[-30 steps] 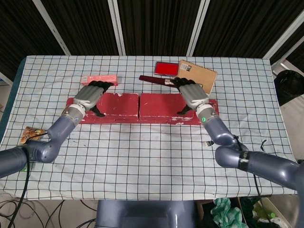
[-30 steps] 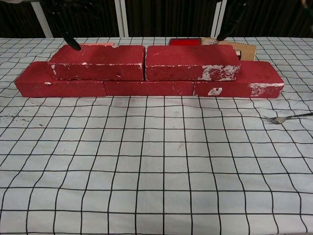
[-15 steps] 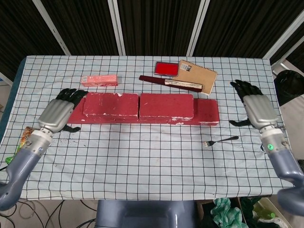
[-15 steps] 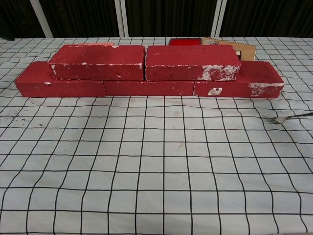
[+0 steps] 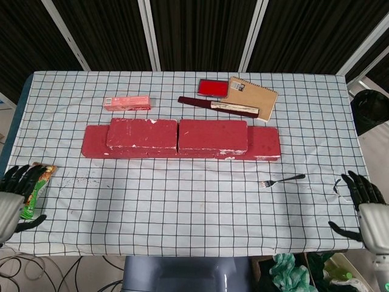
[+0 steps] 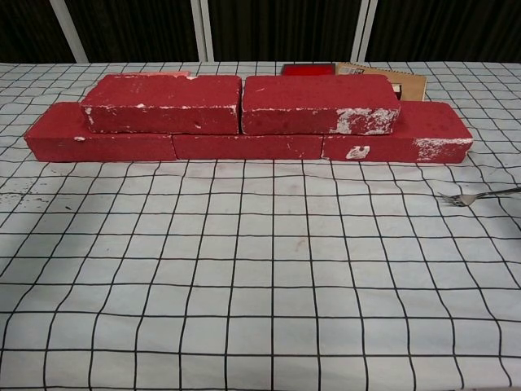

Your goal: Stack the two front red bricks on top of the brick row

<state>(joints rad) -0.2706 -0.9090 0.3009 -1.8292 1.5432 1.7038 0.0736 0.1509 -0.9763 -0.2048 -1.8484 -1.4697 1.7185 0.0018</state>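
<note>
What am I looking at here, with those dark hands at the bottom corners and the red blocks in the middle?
These are two pictures from one robot at a table. The head view looks down from above; the chest view looks level across the checked tablecloth.

The robot has two arms ending in dark mechanical hands. Its left hand shows at the bottom left corner and its right hand at the bottom right. Both are at the table's near edge, fingers spread, holding nothing.

In the middle lies a row of red bricks, with two more red bricks, the left upper brick and the right upper brick, stacked on top, end to end.

Around them lie a small metal fork, a brown spiral notebook, a flat red case, a pink box and a snack packet.
</note>
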